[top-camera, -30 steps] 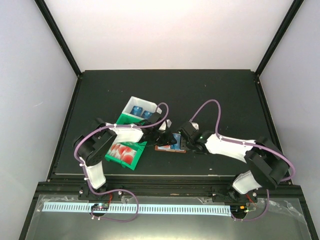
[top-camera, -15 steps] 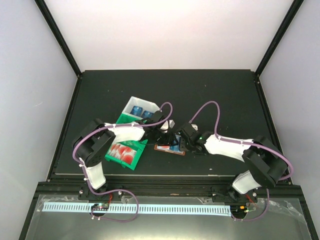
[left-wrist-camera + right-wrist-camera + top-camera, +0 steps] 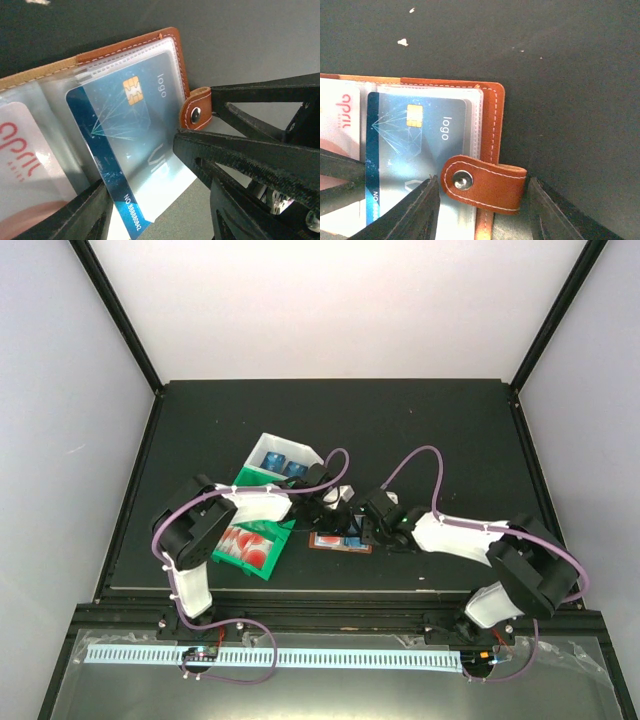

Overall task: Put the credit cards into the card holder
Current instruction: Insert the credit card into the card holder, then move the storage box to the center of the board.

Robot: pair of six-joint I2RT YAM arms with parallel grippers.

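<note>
Jaws apart, my left gripper (image 3: 140,162) straddles the end of a blue credit card (image 3: 132,135) that sticks out of the card holder (image 3: 182,70). It grips nothing, and I cannot tell whether either finger brushes the card. The rest of that card lies chip up under a clear pocket at the holder's outer end. A red-and-white card (image 3: 20,150) sits in the pocket next to it.

My right gripper (image 3: 482,182) is also parted. The holder's snap tab (image 3: 507,189) lies between its fingers and nearly fills the gap, and I cannot tell whether I am squeezing it.

The holder lies open on the black table (image 3: 430,430), just beside the green-and-white tray (image 3: 247,480). More blue cards (image 3: 281,462) lie in the tray's white compartment, and red-and-white cards (image 3: 246,545) lie in its nearest green one.
</note>
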